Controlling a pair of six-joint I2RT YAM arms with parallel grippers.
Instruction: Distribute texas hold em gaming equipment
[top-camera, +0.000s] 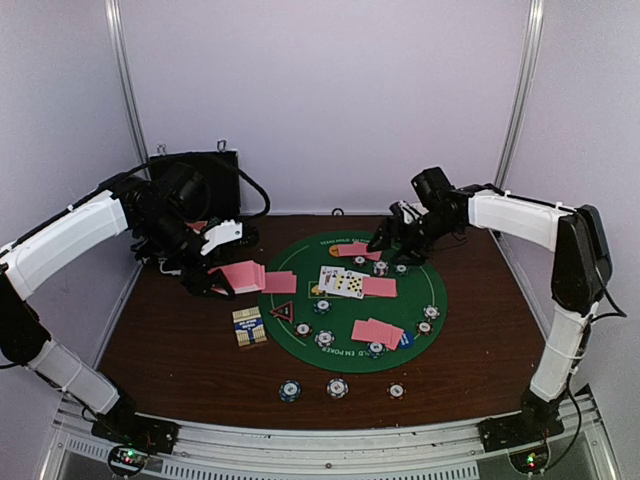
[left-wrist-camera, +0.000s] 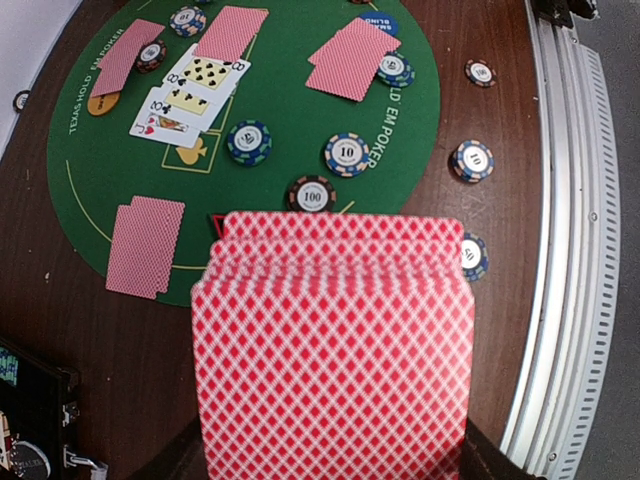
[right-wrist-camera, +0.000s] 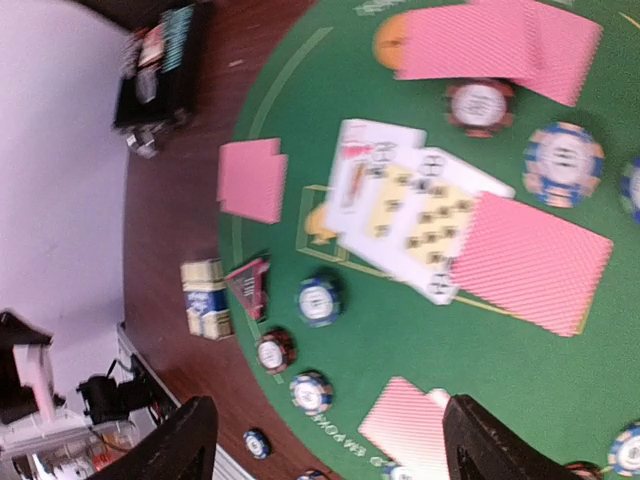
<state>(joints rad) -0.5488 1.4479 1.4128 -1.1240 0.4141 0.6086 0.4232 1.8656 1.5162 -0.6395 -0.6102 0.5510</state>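
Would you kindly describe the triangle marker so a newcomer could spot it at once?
Find the round green mat mid-table and go to its left edge. There, just beside the small card box, lies the triangle marker: red and black, the only three-cornered piece among round chips and rectangular cards.

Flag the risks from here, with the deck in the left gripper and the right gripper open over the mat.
1. The deck in the left gripper is splayed at its far edge. Cards may slip out, or two may come off together.
2. The right gripper is open and hangs over the far cards and a chip. It may nudge them when it moves off.
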